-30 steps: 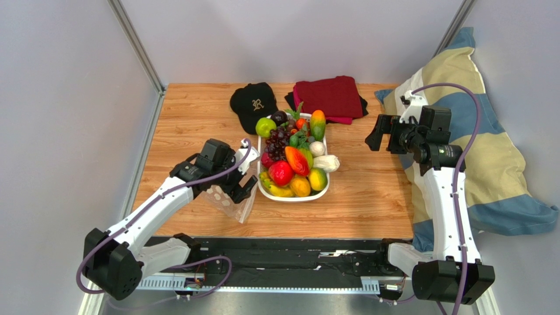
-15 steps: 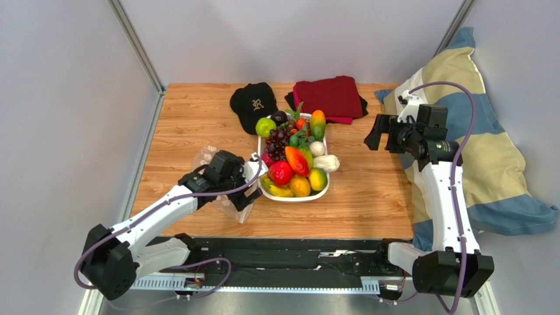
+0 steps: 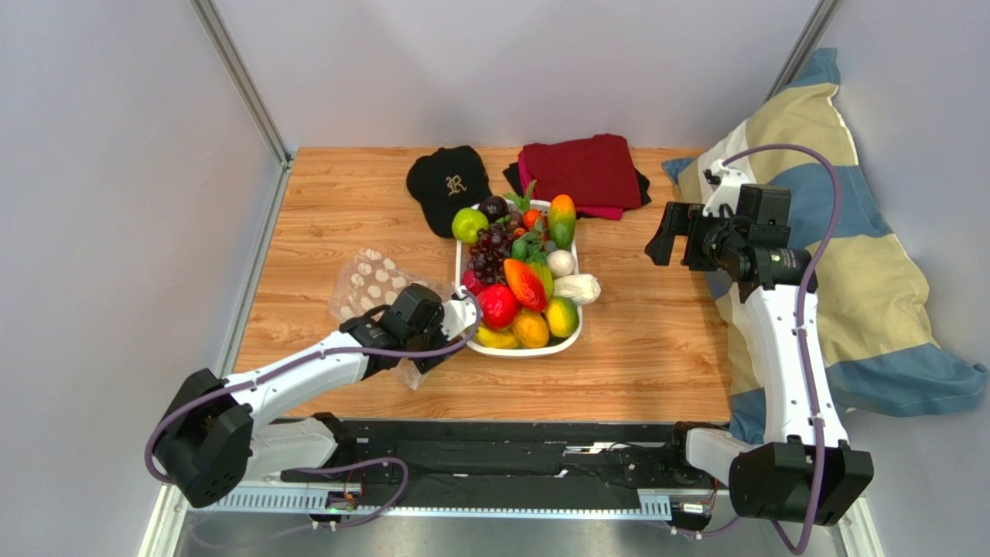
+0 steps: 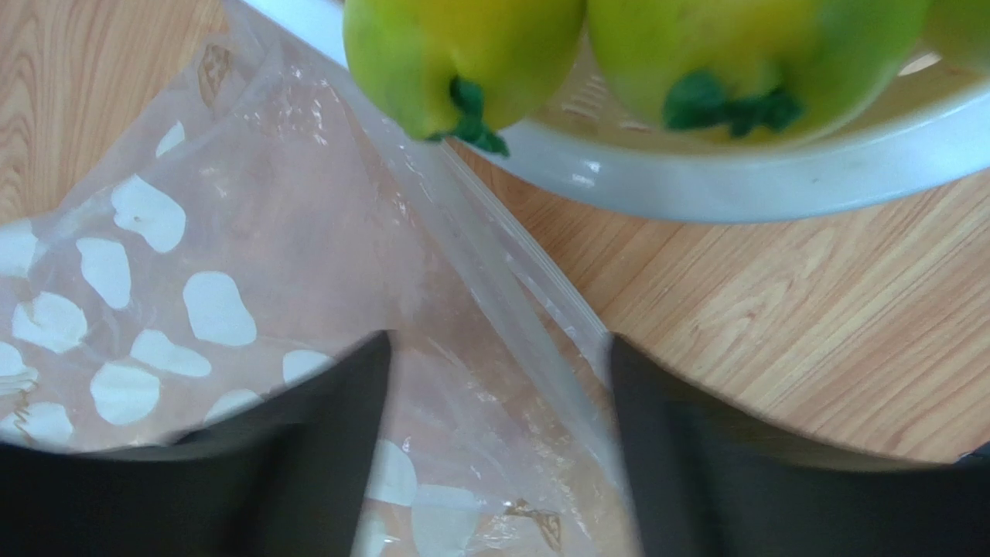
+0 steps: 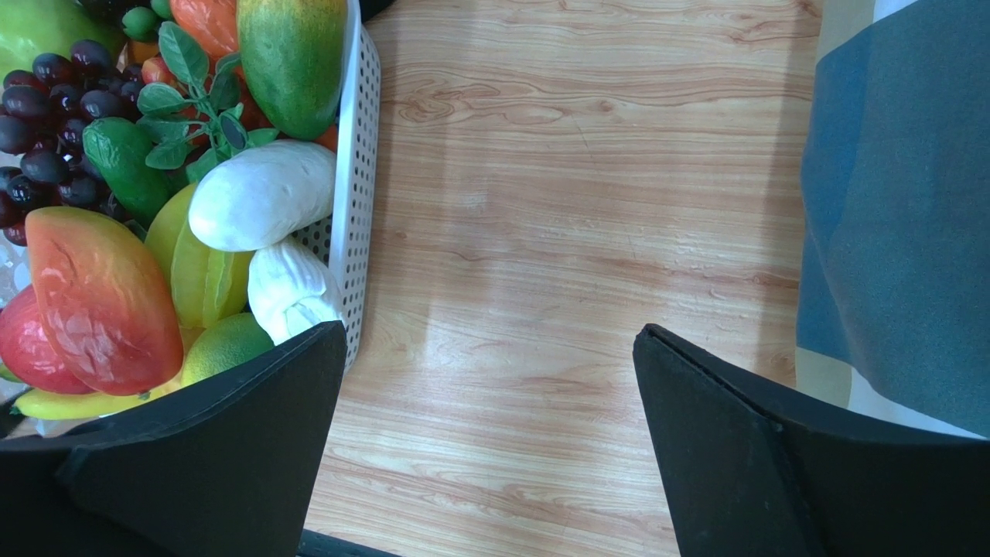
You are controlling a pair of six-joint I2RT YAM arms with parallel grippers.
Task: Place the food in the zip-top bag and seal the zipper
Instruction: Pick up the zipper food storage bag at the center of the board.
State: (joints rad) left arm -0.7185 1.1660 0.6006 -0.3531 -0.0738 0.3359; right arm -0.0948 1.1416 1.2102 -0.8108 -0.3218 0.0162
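Thin, limp, slippery bag will likely crumple, so the left gripper, jaws apart over it, should pinch the stiffer zipper edge.

Open wooden tabletop lies right of the heaped white plastic tray; the dotted transparent pouch crowds its left.

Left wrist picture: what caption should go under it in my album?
Open jaws over the dotted zip-top bag and its zipper, beside a white tray of yellow-green fruit.
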